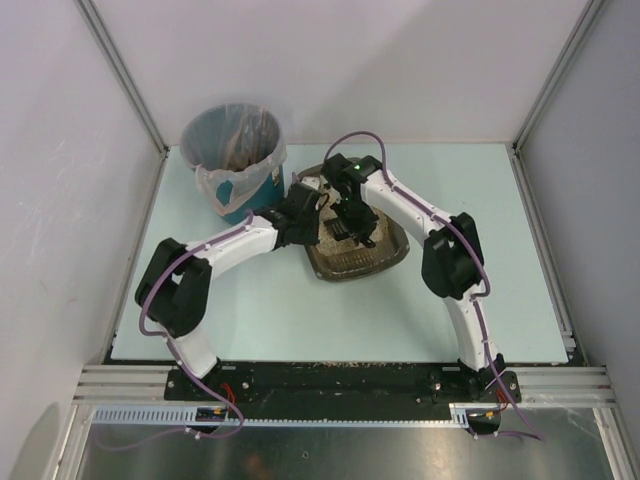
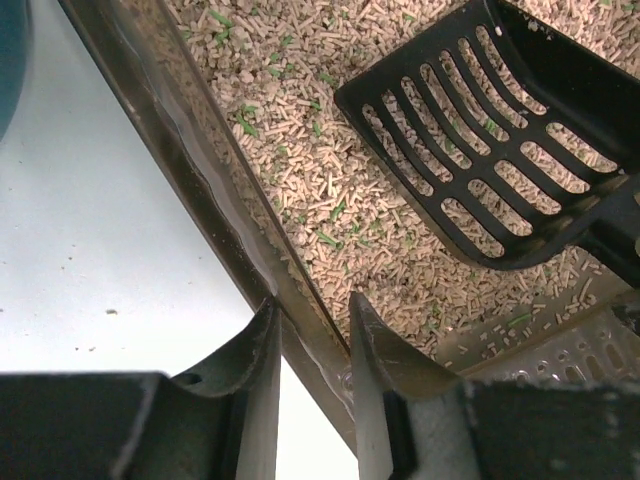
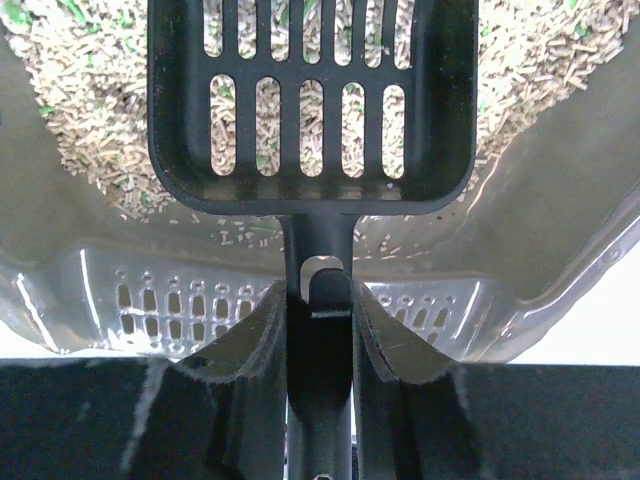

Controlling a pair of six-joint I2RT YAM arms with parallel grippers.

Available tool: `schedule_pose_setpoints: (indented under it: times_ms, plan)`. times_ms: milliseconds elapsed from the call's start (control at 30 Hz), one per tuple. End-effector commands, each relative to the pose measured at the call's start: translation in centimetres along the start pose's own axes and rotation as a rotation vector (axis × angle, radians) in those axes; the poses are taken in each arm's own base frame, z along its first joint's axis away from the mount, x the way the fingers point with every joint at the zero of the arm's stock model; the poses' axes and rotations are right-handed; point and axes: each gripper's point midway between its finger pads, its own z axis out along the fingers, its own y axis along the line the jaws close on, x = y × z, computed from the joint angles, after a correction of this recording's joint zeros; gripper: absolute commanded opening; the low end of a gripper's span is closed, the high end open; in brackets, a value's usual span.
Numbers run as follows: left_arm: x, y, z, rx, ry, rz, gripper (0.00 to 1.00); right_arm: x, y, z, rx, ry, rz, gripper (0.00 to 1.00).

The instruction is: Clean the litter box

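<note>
From above: shows the litter box (image 1: 392, 258) at the middle of the table (image 1: 300, 320), just right of the lined teal bin (image 1: 235, 150) at the far left. Places both arms bent inward over the tray, the left gripper (image 1: 300, 215) at its left edge and the right gripper (image 1: 355, 218) above its middle. Suggests bin and tray were set near each other to shorten the carry of waste.

From the left wrist: looks along the tray's left rim and finds the fingers (image 2: 262, 365) astride it, one outside over bare table, one inside over the beige granules (image 2: 300, 170). Appears clenched on that rim, probably to pin the tray against sliding under the push of the tool. Catches the black slotted scoop (image 2: 470, 130) further in, low over the litter, with nothing visible in its pan.

From the right wrist: shows the handle (image 3: 320, 262) clamped firmly between the right fingers (image 3: 250, 345), pan pointing away into the tray. Reveals granules and green flecks through the slots, no clump. Grips at the handle's neck, just behind the pan, likely for tilting the pan to sift.
</note>
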Motion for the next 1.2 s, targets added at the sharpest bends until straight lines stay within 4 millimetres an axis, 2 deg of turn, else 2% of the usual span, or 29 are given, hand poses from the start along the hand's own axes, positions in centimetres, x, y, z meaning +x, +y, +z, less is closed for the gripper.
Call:
schedule_pose_setpoints:
  times_ms: [0,167,233,300,333,400,433,533,667,767,833,1000,1167]
  plan:
    - [5.6,1.4,-0.1,0.022,0.163,0.175,0.0,0.2,-0.2,-0.1,0.049,0.042,0.034,0.0]
    - [5.9,0.9,-0.9,0.055,0.165,0.134,0.0,-0.7,-0.5,0.9,0.052,0.033,0.084,0.0]
    - [4.9,0.1,-1.5,0.088,0.142,0.135,0.01,-1.3,-0.5,1.2,0.056,0.019,0.079,0.0]
    - [3.3,-0.5,-2.1,0.083,0.095,0.167,0.14,-2.1,-0.7,1.3,0.059,0.005,0.087,0.0]
    - [3.1,-0.7,-2.5,0.079,0.092,0.165,0.25,-2.5,-0.8,1.3,0.056,0.0,0.092,0.0]
    - [2.9,-1.1,-2.7,0.102,0.096,0.128,0.34,-3.1,-0.7,1.7,0.04,-0.005,0.101,0.0]
    - [2.9,-0.7,-2.4,0.098,0.106,0.109,0.38,-3.2,-0.7,1.8,0.034,-0.003,0.105,0.0]
    - [3.3,0.7,-1.6,0.071,0.139,0.049,0.45,-3.4,-0.8,2.4,0.028,0.011,0.105,0.0]
    - [3.7,0.5,-0.8,0.148,0.202,-0.032,0.51,-3.5,-1.2,2.8,0.039,0.015,0.094,0.0]
    - [3.7,0.6,-0.2,0.162,0.217,-0.029,0.46,-3.6,-1.2,3.1,0.039,0.013,0.097,0.0]
    - [4.1,0.8,0.2,0.173,0.238,-0.039,0.37,-3.9,-1.0,3.2,0.028,0.004,0.106,0.0]
    - [5.4,1.7,0.4,0.156,0.26,-0.025,0.25,-4.7,-0.7,3.4,0.014,-0.02,0.116,0.0]
    - [6.6,1.2,0.5,0.168,0.275,0.016,0.12,-5.6,-0.7,4.4,0.02,-0.046,0.125,0.0]
